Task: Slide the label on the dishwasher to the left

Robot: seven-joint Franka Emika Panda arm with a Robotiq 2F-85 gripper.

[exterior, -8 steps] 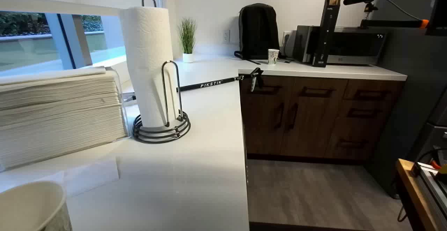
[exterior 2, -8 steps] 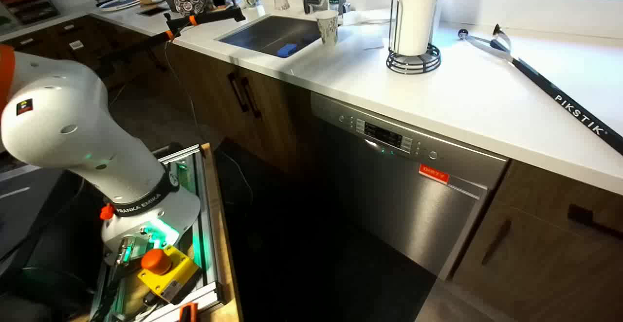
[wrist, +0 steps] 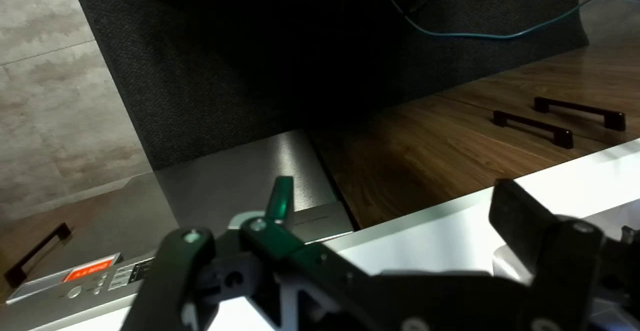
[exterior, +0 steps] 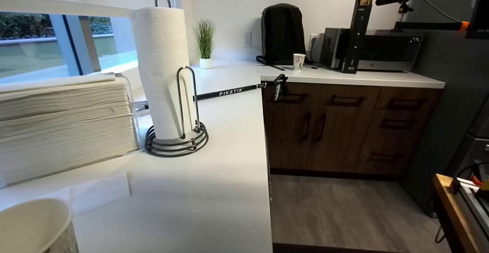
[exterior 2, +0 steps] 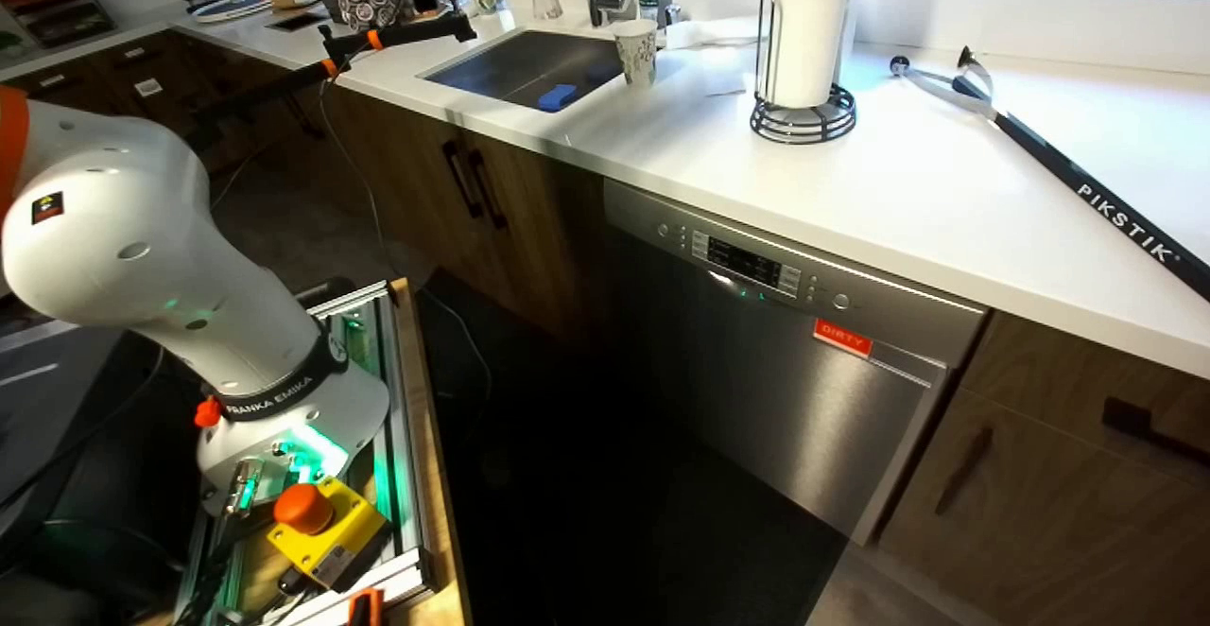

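Counter and dishwasher beyond a wide-spread pincer.
In the wrist view, the counter passes behind the pincer, and the dishwasher behind it and to its left. The pincer gapes, its fingers well parted. Left of it, well apart, runs a pale strip on the dishwasher's front; at the strip's end nearer the pincer sits the red DIRTY label.
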